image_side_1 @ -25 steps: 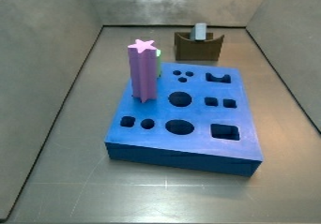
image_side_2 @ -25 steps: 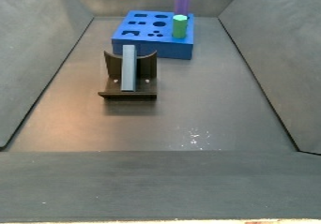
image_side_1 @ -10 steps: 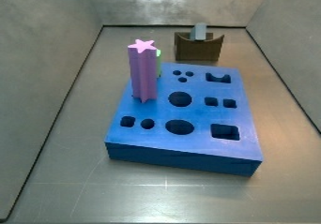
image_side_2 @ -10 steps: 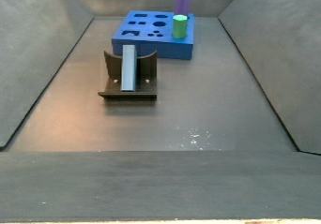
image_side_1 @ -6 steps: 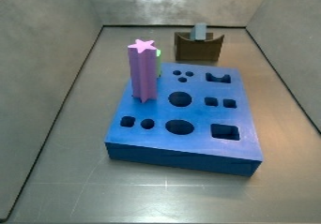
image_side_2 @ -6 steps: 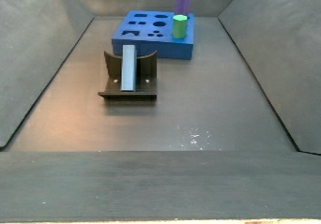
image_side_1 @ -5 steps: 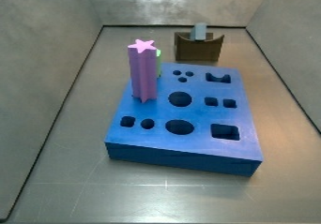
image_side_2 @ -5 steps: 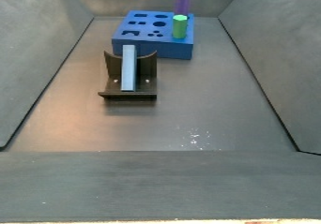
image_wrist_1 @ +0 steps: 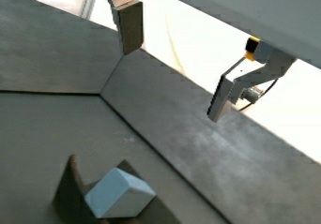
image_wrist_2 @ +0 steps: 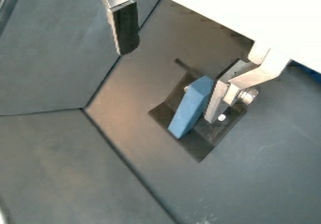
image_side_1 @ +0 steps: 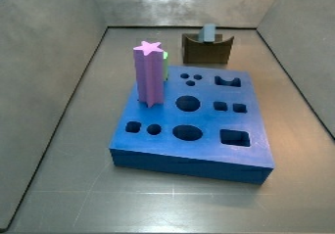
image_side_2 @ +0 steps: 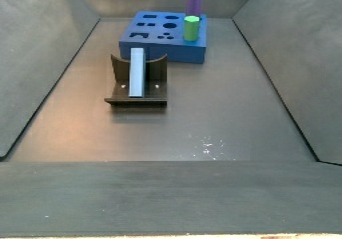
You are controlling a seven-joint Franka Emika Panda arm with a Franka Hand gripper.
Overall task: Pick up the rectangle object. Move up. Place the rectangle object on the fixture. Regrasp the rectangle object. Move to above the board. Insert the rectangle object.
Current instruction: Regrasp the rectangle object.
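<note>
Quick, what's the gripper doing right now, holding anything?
Gripper: open, empty, above the bar resting in the fixture.

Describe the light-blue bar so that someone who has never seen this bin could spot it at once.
Find the big blue board with holes at one end of the grey bin. Apart from it stands a small dark fixture; the light-blue bar rests in it. The open, empty gripper hangs above. Unlike the purple prism, the bar is pale, slim, flat-sided.

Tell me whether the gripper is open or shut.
Open. In a wrist view the gripper hangs above the fixture, fingers wide apart, nothing between them; the rectangle object rests there.
</note>
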